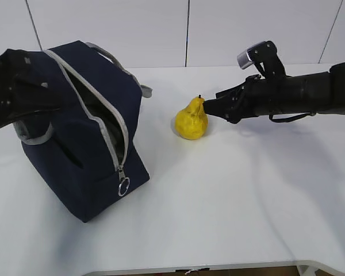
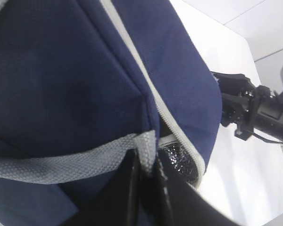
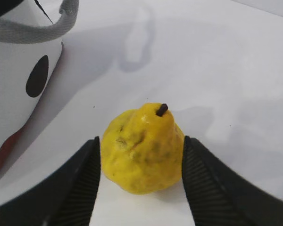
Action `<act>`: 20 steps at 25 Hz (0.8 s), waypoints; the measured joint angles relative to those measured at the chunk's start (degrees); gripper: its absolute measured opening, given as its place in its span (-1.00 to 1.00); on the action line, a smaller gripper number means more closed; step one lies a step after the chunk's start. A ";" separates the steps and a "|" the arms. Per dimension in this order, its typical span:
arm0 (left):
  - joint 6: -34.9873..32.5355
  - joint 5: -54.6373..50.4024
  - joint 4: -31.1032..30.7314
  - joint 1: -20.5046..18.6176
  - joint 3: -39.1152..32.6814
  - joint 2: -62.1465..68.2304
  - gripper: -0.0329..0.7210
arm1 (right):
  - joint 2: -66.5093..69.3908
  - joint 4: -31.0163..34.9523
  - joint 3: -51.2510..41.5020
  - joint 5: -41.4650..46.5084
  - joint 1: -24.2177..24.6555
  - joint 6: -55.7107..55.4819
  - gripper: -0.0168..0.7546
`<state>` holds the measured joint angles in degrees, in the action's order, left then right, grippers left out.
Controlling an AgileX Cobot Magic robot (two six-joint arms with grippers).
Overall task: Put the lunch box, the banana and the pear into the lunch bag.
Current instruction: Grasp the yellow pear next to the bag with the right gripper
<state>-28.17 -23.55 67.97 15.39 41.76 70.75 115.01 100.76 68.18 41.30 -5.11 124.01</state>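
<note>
Your right gripper [image 3: 140,181] has its two black ribbed fingers [image 3: 75,188] apart, still short of the pear [image 3: 142,148]; in the right wrist view they only seem to stand on each side of it. The pear stands upright on the white table [image 1: 247,195], with its short dark stem pointing up, and in the exterior view it is just in front of the right gripper's tip. Your left gripper [image 2: 144,174] has its fingers together on the grey strap handle [image 2: 61,165] of the lunch bag [image 1: 83,138], pinching it at the bag's upper left side. The lunch bag stands on the left part of the table, well apart from the pear, and its grey zipper [image 1: 103,123] is open, so you see a dark gap along the top, with the ring pull [image 1: 124,187] hanging at the low front corner. The bag's white face [image 3: 19,99] with dark and red shapes shows at the left edge of the right wrist view.
</note>
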 joint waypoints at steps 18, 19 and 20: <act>-1.42 0.00 0.00 0.00 0.00 0.00 -0.89 | 6.03 0.10 8.60 3.29 -0.11 -5.36 0.34; -1.52 0.00 0.00 0.00 0.00 0.00 -0.89 | 6.03 0.10 8.60 3.29 -0.11 -5.65 0.39; -1.52 0.00 0.00 0.00 0.00 0.00 -0.89 | 6.16 0.10 8.60 3.29 -0.11 -5.79 0.44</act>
<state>-29.69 -23.55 67.97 15.39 41.76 70.75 121.17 100.86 76.78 44.58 -5.22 118.22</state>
